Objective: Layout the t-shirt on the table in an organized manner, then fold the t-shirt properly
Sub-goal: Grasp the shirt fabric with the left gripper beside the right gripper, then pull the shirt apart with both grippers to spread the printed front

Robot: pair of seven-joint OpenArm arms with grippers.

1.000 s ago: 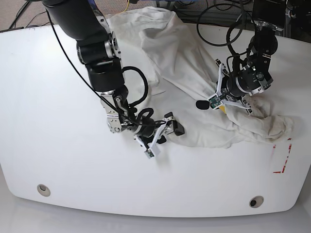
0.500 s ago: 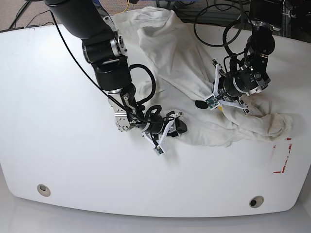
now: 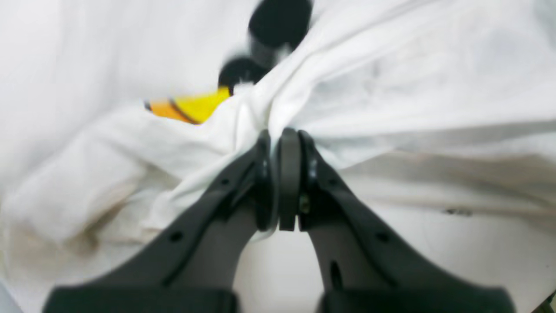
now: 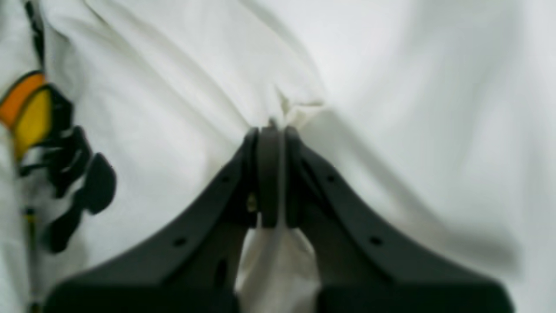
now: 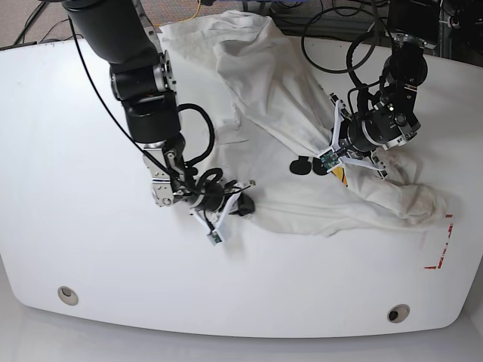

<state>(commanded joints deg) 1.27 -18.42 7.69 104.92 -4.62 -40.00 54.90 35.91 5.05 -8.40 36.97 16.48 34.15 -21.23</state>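
left wrist: the left gripper (image 3: 278, 143) is clamped on a bunched fold of the t-shirt (image 3: 391, 78); the print is mostly buried.
right wrist: the right gripper (image 4: 271, 134) pinches a hem, blurred.
base: the shirt lies crumpled from the table (image 5: 75, 226) far edge toward its right edge, strung between the two grippers.

One t-shirt (image 5: 287, 113) lying on one white counter (image 5: 68, 181), two robot arms reaching in, each showing one hand, left hand (image 5: 333, 160), right hand (image 5: 240, 205), two grey grommet holes (image 5: 68, 294), one red tape mark (image 5: 441, 245)
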